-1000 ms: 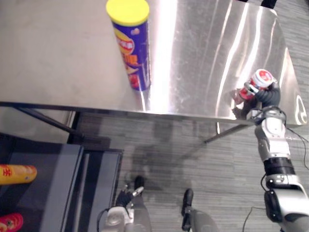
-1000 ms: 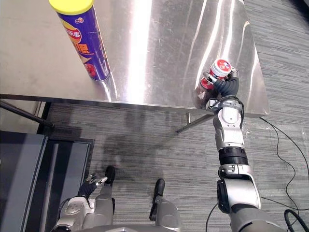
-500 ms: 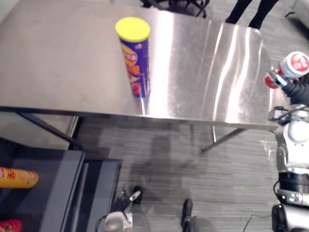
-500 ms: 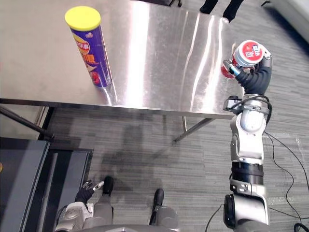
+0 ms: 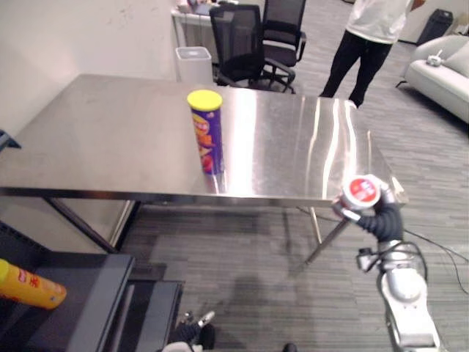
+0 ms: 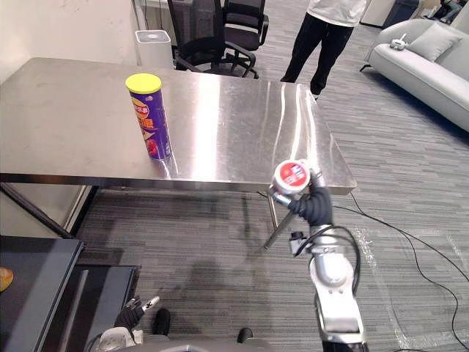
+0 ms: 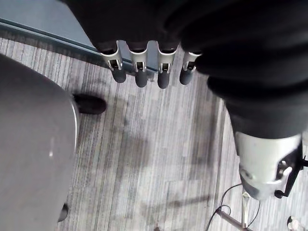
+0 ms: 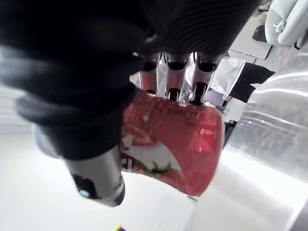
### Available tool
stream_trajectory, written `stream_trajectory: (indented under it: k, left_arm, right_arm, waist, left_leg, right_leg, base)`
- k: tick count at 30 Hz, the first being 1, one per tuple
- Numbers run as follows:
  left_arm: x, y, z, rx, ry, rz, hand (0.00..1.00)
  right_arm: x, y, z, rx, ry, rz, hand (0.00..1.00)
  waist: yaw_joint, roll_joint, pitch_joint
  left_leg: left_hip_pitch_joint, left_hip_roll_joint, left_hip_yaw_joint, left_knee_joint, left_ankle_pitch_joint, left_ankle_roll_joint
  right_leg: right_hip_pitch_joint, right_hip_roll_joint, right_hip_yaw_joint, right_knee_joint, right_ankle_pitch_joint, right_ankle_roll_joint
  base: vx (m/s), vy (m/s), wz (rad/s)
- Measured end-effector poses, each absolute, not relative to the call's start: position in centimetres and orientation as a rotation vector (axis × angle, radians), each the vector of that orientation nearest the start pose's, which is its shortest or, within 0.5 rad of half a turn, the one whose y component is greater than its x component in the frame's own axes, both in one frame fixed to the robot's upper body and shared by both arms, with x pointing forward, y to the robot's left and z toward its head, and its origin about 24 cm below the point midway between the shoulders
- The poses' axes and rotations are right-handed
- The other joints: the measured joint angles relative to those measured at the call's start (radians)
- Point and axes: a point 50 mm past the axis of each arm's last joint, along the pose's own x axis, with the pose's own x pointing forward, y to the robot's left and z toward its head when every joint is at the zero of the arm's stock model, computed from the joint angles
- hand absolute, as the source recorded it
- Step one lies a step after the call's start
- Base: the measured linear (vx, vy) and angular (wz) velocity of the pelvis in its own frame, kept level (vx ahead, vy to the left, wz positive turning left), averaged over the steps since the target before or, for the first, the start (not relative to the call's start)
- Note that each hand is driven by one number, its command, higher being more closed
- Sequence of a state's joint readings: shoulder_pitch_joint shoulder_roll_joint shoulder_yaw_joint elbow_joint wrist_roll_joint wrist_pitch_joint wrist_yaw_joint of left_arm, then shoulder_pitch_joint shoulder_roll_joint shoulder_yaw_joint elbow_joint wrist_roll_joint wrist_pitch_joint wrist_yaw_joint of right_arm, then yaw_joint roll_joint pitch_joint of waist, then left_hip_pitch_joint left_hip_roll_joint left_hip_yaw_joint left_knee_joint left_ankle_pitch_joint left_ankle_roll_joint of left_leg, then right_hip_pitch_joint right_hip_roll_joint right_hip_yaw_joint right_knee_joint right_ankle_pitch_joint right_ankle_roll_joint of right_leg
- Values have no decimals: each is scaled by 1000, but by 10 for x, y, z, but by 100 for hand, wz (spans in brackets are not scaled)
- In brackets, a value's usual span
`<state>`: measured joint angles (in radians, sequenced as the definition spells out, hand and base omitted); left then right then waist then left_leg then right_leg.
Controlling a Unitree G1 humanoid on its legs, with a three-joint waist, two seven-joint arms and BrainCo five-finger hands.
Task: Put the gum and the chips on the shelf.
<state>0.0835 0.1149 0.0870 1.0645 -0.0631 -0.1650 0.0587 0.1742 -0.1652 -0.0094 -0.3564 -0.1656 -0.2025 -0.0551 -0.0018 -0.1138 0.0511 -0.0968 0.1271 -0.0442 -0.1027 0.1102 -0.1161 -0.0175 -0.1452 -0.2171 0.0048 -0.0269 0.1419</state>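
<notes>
The gum tub (image 5: 363, 191), red with a white-rimmed lid, is held in the air by my right hand (image 5: 384, 219), just off the steel table's near right corner. In the right wrist view my fingers (image 8: 169, 79) curl round the red gum tub (image 8: 173, 139). The chips can (image 5: 207, 132), purple with a yellow lid, stands upright near the middle of the table's (image 5: 95, 139) front edge. My left hand (image 7: 144, 72) hangs low over the grey floor with its fingers straight and nothing in them.
A dark shelf unit (image 5: 80, 308) stands at the lower left with a yellow can (image 5: 29, 286) lying on it. A person (image 5: 370, 33) stands beyond the table, beside black office chairs (image 5: 249, 40) and a white bin (image 5: 193, 60). A sofa (image 5: 447, 73) is far right.
The camera has tilted up, bringing the room into view. My right hand has lifted the gum tub off the table and brought it past the near right corner. The chips can stands where it did.
</notes>
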Motion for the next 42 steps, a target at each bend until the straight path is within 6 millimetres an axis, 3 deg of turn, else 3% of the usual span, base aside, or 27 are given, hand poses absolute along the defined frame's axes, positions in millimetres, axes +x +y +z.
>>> stream_trajectory:
  k: [6,13,21,34,38,42]
  left_arm:
    - [101,213,-154,57,977,258,0]
    - [97,211,-157,85,1003,255,0]
    - [93,204,-160,106,1032,224,0]
    - [93,204,-160,113,1033,230,0]
    - [91,206,-160,92,1033,261,0]
    - [87,216,-159,30,1023,354,0]
  right_arm:
    - [199,-159,91,-534,-347,-3,100]
    - [186,-145,68,-648,-265,66,100]
    - [180,-142,53,-634,-204,77,100]
    - [179,-141,44,-630,-165,93,100]
    - [179,-143,44,-627,-157,87,100]
    - [175,-151,41,-654,-133,79,100]
  waist:
    - [-1,-9,-10]
    - [-12,14,-23]
    - [-18,51,-39]
    - [-16,52,-39]
    - [-12,59,-34]
    - [14,51,-21]
  left_leg:
    - [8,-4,5,1,-3,-4]
    - [17,-7,10,5,-11,-10]
    - [38,-1,27,4,-22,-11]
    - [49,-1,21,5,-26,-11]
    - [55,-2,-14,7,-20,-12]
    - [68,1,-85,7,-9,-24]
  right_leg:
    - [9,-1,2,-2,1,1]
    - [25,-2,3,-17,7,1]
    - [42,2,8,-26,7,1]
    - [60,2,4,-26,4,1]
    - [61,0,-23,32,-33,-2]
    - [60,-10,-83,161,-121,-15]
  base:
    - [28,-7,0]
    - [46,-13,-1]
    - [20,-13,-5]
    - [-1,-2,1]
    - [-4,-21,23]
    - [-25,-67,46]
